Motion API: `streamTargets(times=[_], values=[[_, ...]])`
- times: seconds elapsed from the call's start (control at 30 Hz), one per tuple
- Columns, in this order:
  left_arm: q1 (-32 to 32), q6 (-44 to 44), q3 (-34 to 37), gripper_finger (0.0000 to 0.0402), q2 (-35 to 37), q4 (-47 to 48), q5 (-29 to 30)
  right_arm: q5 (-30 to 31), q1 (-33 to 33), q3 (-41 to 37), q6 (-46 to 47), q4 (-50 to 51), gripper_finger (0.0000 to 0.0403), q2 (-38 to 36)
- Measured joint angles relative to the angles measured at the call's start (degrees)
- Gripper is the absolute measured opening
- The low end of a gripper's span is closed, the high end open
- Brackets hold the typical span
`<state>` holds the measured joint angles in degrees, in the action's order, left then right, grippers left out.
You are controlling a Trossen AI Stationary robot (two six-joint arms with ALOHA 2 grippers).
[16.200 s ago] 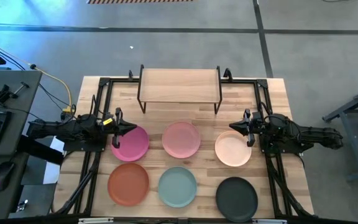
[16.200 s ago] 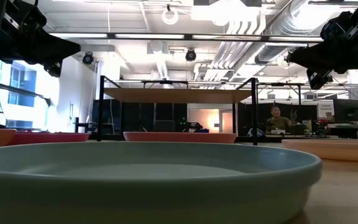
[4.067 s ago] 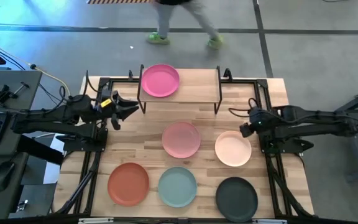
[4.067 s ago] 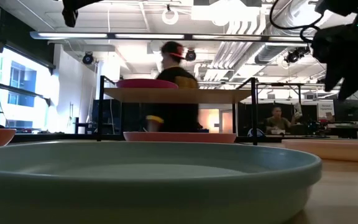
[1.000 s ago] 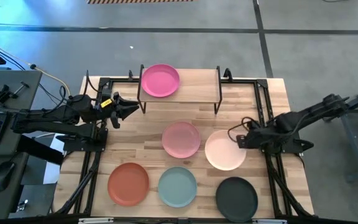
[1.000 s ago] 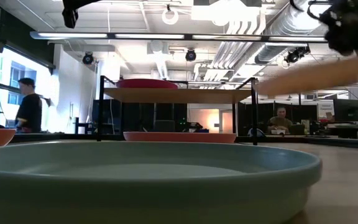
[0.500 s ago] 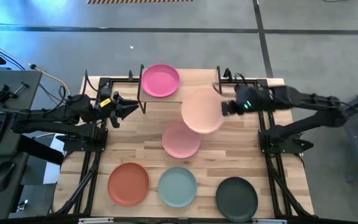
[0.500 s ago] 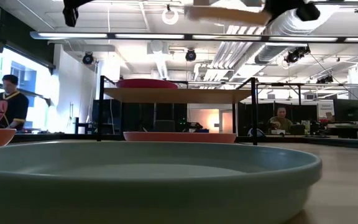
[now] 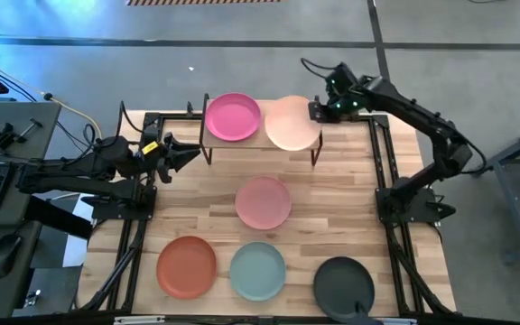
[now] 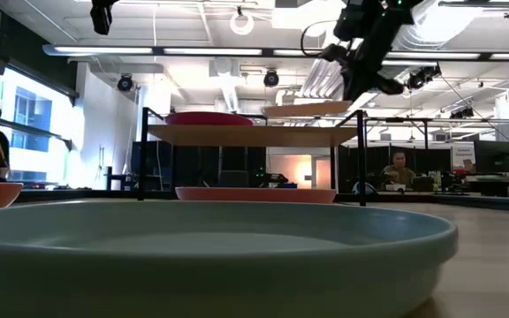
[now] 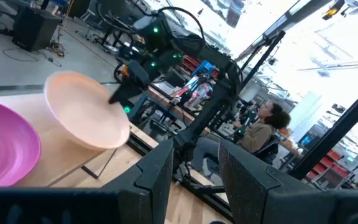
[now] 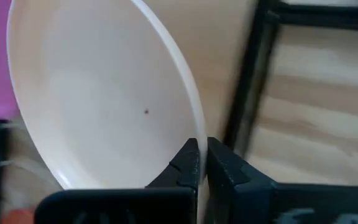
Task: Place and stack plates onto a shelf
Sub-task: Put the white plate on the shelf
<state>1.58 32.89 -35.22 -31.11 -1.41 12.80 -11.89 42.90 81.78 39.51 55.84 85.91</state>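
Cream plate [image 9: 291,124] hangs just over the right half of the shelf [image 9: 262,142], beside the magenta plate [image 9: 233,116] that already lies flat on the left half. The right gripper [image 9: 315,110] has its fingers [image 12: 190,163] clamped on the plate's thin rim, one inside and one outside, at the edge facing away from the magenta plate. In the low view the cream plate [image 10: 306,109] sits slightly tilted, its gripped side a little higher and its far side close to the shelf top; whether it touches the wood cannot be told.

By its look, the plate is stiff, light and matte, so a rim pinch should carry it without sagging, though a one-sided hold lets it droop or swing. Being round, it has no long axis; its open face points up. The rim is the only sensible place to take hold, since the bowl is too wide for the fingers.

The left gripper [image 9: 171,155] waits over the worktop [image 9: 350,194] beside the shelf's left legs, fingers apart and holding nothing. Light pink [image 9: 263,201], orange [image 9: 186,266], pale teal [image 9: 257,270] and black [image 9: 343,285] plates lie face up on the worktop.
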Motion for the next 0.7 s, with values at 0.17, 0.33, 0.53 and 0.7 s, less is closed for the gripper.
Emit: streamTargets(times=[0.17, 0.33, 0.53, 0.7], values=[[0.01, 0.08, 0.0, 0.012, 0.0, 0.02, 0.0, -0.89, 0.95, 0.09, 0.35, -3.66, 0.0, 2.27], [0.0, 0.1, 0.0, 0.012, 0.0, -0.24, 0.0, 0.77, 2.07, 0.09, 0.52, -3.73, 0.0, 5.4], [0.0, 1.99, 0.0, 0.012, 0.0, -0.24, 0.0, 0.98, 2.13, 0.09, -0.29, -6.22, 0.0, 6.39], [0.0, 3.27, 0.0, 0.012, 0.0, -0.22, -0.49, 0.98, 3.07, 0.09, -2.06, -6.76, 0.0001, 5.3]])
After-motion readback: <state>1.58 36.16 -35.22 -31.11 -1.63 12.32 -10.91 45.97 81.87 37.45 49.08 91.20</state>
